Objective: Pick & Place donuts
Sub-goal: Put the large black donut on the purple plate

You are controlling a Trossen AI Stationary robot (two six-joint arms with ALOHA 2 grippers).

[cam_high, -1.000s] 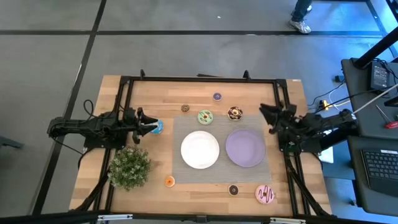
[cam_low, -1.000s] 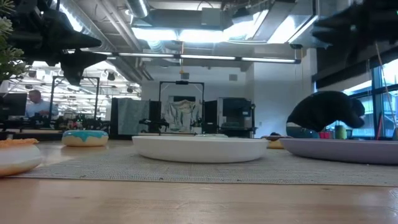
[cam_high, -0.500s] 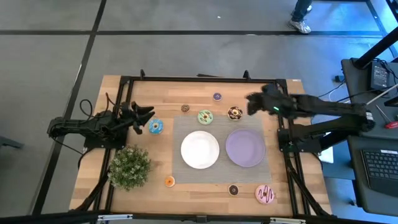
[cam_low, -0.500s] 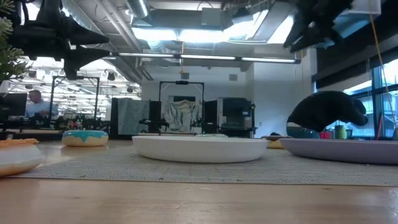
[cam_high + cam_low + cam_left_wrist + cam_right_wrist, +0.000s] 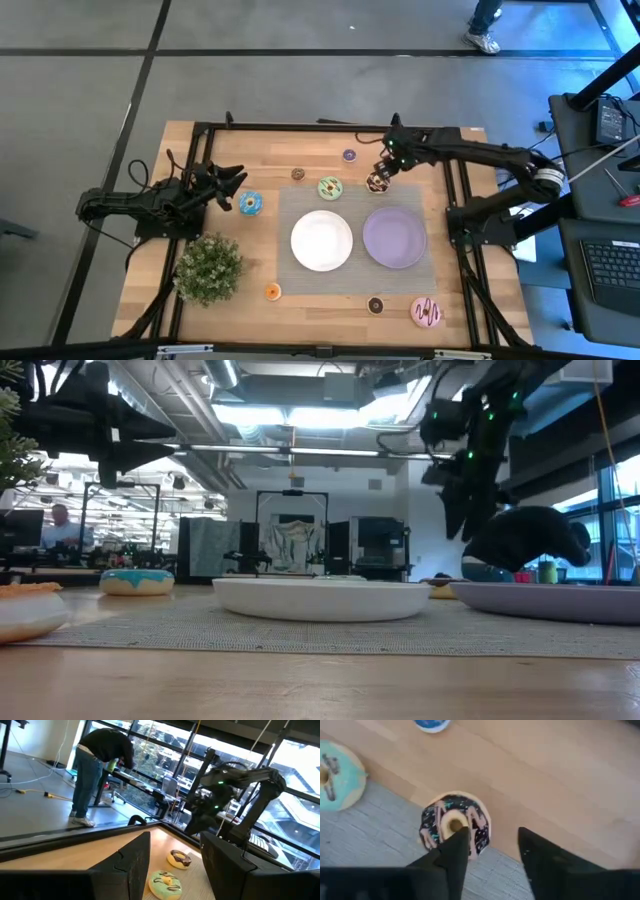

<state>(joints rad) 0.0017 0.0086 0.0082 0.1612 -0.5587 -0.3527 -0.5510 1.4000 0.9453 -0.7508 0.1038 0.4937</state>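
Right gripper point(image 5: 490, 855): over the brown sprinkled toy ring donut point(image 5: 453, 824), just behind the round purple plate point(image 5: 394, 238); fingers parted, holding nothing
Step in hand: grasping that donut; I'd lower squarely so one finger enters the hole, one clears the rim
Left gripper point(image 5: 232, 186): near the blue-iced ring donut point(image 5: 250, 203), well left of the purple plate; fingers parted, empty
Purple plate: holds nothing
Round white plate point(image 5: 321, 240): just left of it, also bare
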